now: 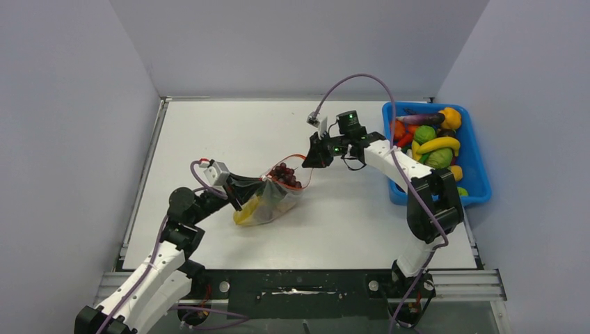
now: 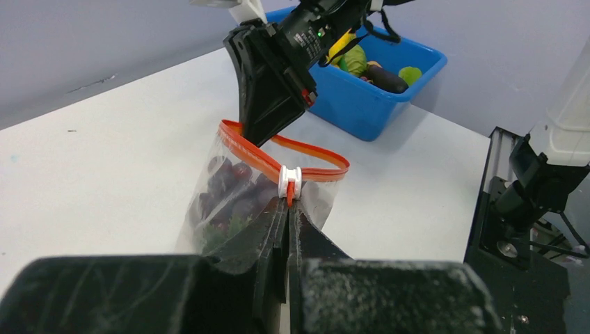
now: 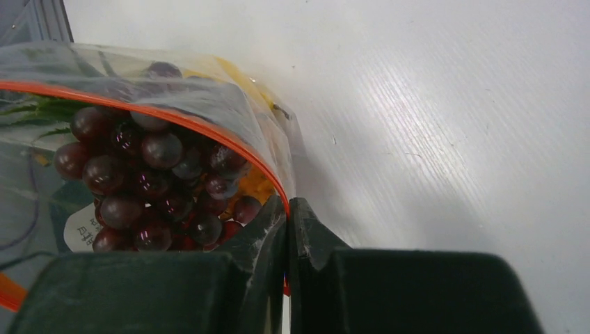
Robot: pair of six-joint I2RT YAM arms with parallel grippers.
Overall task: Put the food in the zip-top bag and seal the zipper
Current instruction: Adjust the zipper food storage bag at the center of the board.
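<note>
The zip-top bag (image 1: 275,198) lies mid-table, held between both grippers. It holds purple grapes (image 1: 284,174), a yellow piece (image 1: 247,211) and something green. My left gripper (image 1: 240,191) is shut on the bag's mouth edge; in the left wrist view (image 2: 287,209) its tips pinch just below the white slider (image 2: 289,181). The red zipper (image 2: 306,152) forms an open loop beyond the slider. My right gripper (image 1: 309,158) is shut on the zipper's far end; the right wrist view (image 3: 287,207) shows the red strip (image 3: 181,118) between its tips, and the grapes (image 3: 146,188) inside.
A blue bin (image 1: 476,191) at the right edge holds more toy food: a banana (image 1: 437,144), green pieces, an aubergine and orange pieces. Grey walls enclose the table on three sides. The bin also shows in the left wrist view (image 2: 362,104).
</note>
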